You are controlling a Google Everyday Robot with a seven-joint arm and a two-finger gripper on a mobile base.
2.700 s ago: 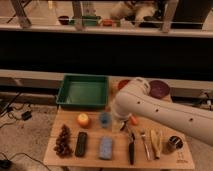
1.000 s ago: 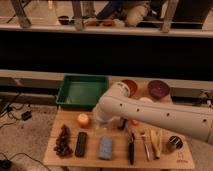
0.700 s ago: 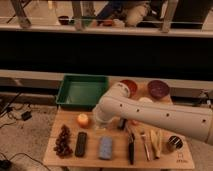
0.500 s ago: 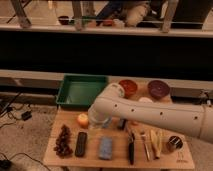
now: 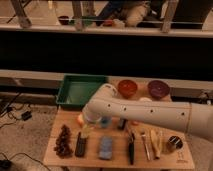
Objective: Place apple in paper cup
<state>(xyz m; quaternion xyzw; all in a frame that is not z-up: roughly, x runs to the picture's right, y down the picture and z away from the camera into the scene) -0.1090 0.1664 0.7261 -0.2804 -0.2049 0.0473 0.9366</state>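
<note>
On camera view, front left of wooden worktop (image 5: 116,161): noted gripper (image 5: 88,129) well above the surface, just right of apple (image 5: 80,119). Found jaws spread wide, gripping nothing. Located apple on worktop, near green tray (image 5: 80,90), partly hidden by arm. Located paper cup (image 5: 145,100) well to the right behind arm, between orange bowl (image 5: 127,87) and purple bowl (image 5: 158,89).

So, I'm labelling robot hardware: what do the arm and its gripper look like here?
The arm is thick, smooth and white, with rounded joints and a row of small dark dots along its side; no loose cables show. The gripper at its end, above the table beside the apple, looks pale.
</note>
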